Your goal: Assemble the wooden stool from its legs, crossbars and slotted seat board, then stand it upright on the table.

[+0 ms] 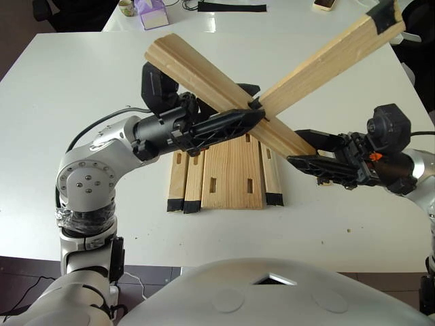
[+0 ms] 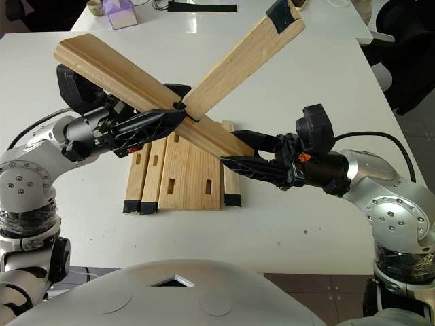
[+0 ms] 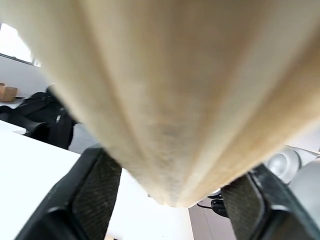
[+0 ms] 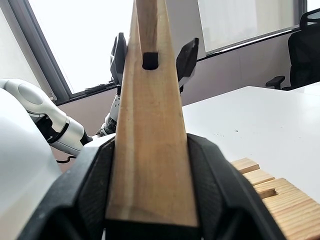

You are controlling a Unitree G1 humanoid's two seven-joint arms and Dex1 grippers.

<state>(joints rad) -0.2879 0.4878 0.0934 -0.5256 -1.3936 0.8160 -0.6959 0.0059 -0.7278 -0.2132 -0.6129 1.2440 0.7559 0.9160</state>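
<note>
Surface: white table [image 1: 68, 102], with a purple tissue box [image 1: 151, 12] at its far edge.
Parts lying flat: flat pale wooden seat board with rectangular slots [image 1: 231, 170], with narrow wooden strips with black-taped ends [image 1: 185, 183] just beside it on both sides. None of these are joined yet.
Parts held up: long pale wooden leg board [image 1: 197, 71], crossed by a pale wooden crossing board with a black-taped tip [image 1: 326, 58]. The two form an X above the flat parts.
Left gripper [image 1: 255, 103]: fingers [image 1: 224, 125] clenched across the leg board at the crossing.
Right gripper [image 1: 293, 146]: fingers [image 1: 319, 164] clenched on the leg board's lower end.
Joint: the right wrist view shows a dark slot [image 4: 149, 60] in the leg board, with the crossing board rising just beyond it. How deeply it is seated cannot be told.
Risk, joint: neither gripper appears to hold the crossing board itself. Its long free end could lever it out of the joint if the leg board is tilted.
Risk, grip: both arms hold one board, so uneven motion would likely twist it and make it slip.
Risk, drop: a loosened board would probably land on the seat board and scatter the strips.
</note>
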